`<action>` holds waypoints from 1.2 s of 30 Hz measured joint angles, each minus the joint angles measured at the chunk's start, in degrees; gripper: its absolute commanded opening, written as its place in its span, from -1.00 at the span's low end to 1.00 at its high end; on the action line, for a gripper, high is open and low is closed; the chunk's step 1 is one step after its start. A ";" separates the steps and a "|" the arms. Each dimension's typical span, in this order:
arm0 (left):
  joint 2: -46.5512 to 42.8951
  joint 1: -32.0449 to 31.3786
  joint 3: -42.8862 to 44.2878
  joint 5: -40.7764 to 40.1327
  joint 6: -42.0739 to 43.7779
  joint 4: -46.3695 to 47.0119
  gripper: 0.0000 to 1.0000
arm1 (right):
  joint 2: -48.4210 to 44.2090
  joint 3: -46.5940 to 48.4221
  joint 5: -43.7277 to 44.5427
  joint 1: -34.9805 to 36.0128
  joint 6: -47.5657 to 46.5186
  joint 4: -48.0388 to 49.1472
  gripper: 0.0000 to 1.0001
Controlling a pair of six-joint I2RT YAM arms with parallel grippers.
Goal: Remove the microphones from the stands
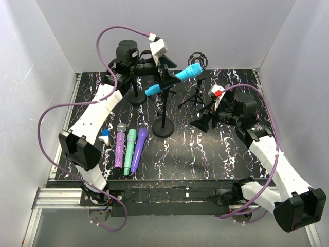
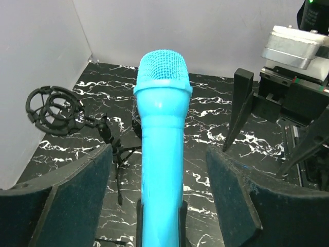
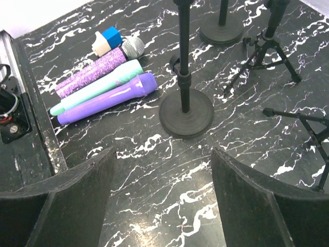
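A cyan microphone (image 1: 175, 78) sits tilted in the clip of a black stand whose round base (image 1: 163, 127) rests mid-table. My left gripper (image 1: 163, 69) is open, with its two fingers either side of the microphone body and apart from it. In the left wrist view the microphone (image 2: 163, 144) runs up between the fingers (image 2: 77, 195), and gaps show on both sides of the left gripper (image 2: 162, 190). My right gripper (image 1: 202, 123) is open and empty, high over the table to the right of the stand base. In the right wrist view the right gripper (image 3: 163, 200) faces that base (image 3: 186, 113).
Three microphones lie at the front left: glitter purple (image 1: 120, 145), mint (image 1: 130, 152) and purple (image 1: 139, 149), with a small blue-and-white block (image 1: 104, 135) beside them. A second round-base stand (image 1: 136, 98) and a tripod with a shock mount (image 1: 197, 62) stand at the back.
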 measured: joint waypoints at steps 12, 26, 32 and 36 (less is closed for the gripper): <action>12.48 -6.95 16.11 -7.82 7.67 -15.21 -0.75 | 0.46 -0.02 -3.78 0.48 1.73 6.40 0.47; 9.51 -7.10 12.72 -12.68 -0.07 -13.77 -1.00 | 14.32 -1.05 8.59 10.88 2.47 26.60 0.52; 9.11 -7.10 11.41 -14.27 -5.14 -11.41 -1.00 | 22.95 3.52 21.68 17.14 5.66 31.95 0.31; 9.05 -6.49 10.73 -15.50 -7.61 -10.03 -1.00 | 27.61 7.41 28.89 18.38 6.34 35.60 -0.38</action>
